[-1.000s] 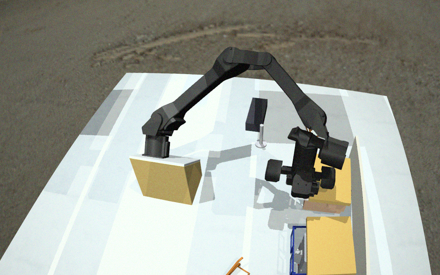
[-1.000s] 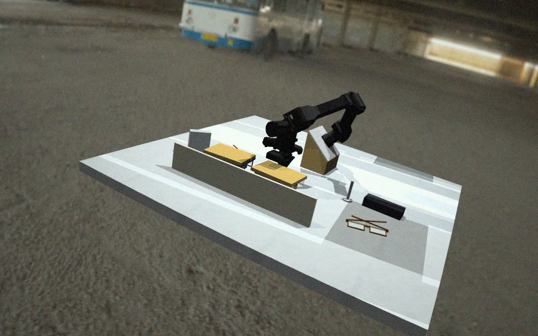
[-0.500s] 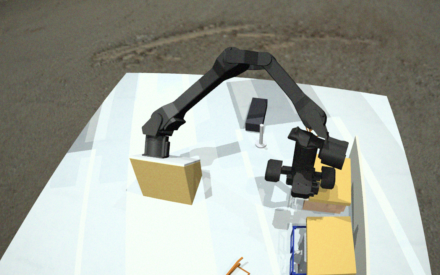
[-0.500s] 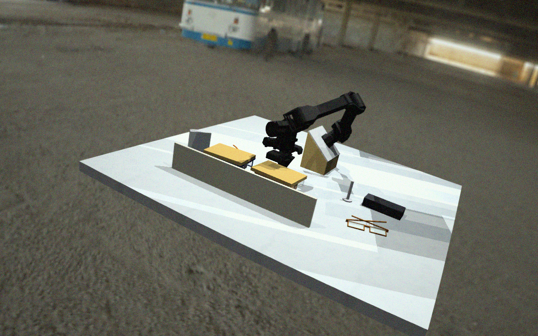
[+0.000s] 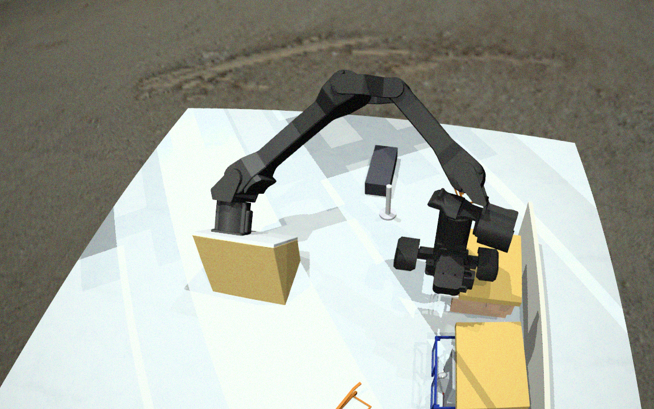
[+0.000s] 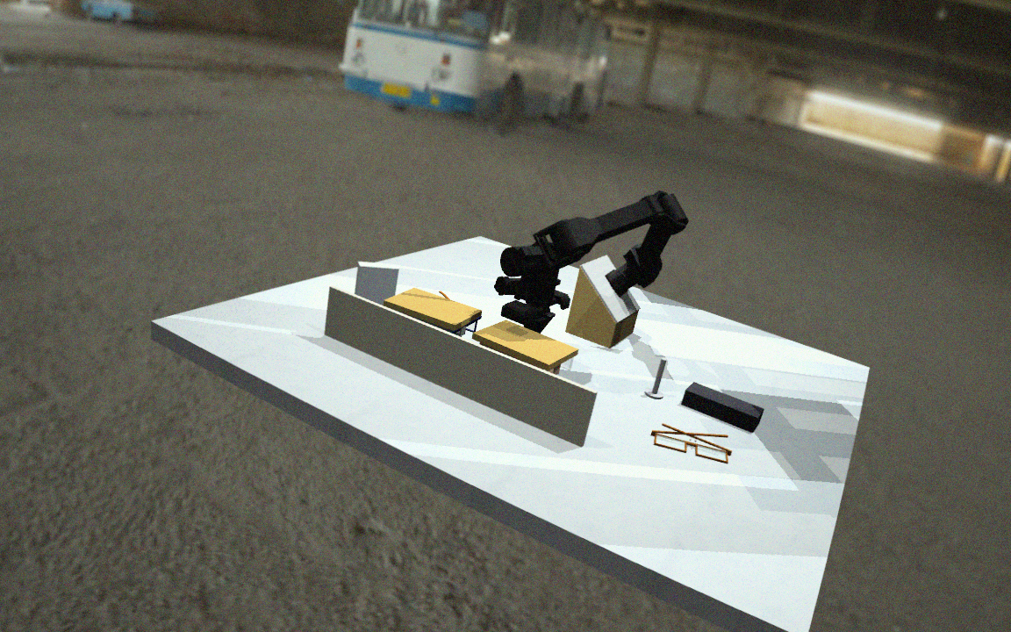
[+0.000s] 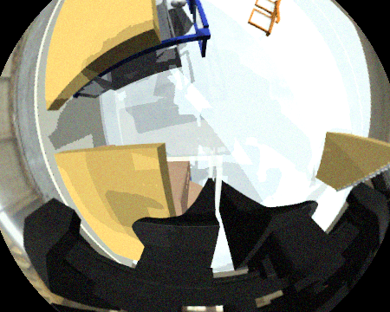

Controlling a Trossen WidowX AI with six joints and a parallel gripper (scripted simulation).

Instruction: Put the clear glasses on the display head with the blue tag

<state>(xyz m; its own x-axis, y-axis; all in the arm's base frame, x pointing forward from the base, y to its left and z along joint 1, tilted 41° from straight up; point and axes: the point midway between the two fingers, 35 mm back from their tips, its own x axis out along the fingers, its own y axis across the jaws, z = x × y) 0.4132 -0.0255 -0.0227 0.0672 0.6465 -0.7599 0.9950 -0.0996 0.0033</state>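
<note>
Now your jaws grip the clear glasses (image 7: 209,170).
You see them pinched nearly shut on the thin frame, beside the yellow-topped head (image 5: 494,284) on the tabletop (image 5: 167,330).

A large depot hall, not an outdoor yard. Rough, grey-brown dirt ground (image 6: 139,196) stretches all around, marked with curved tyre tracks (image 5: 268,61). A white and blue bus (image 6: 423,51) is parked in the distance beside long, dim walls (image 6: 847,102). A white platform (image 6: 493,471) lies flat on the dirt, carrying a black robot arm (image 6: 611,227).
</note>
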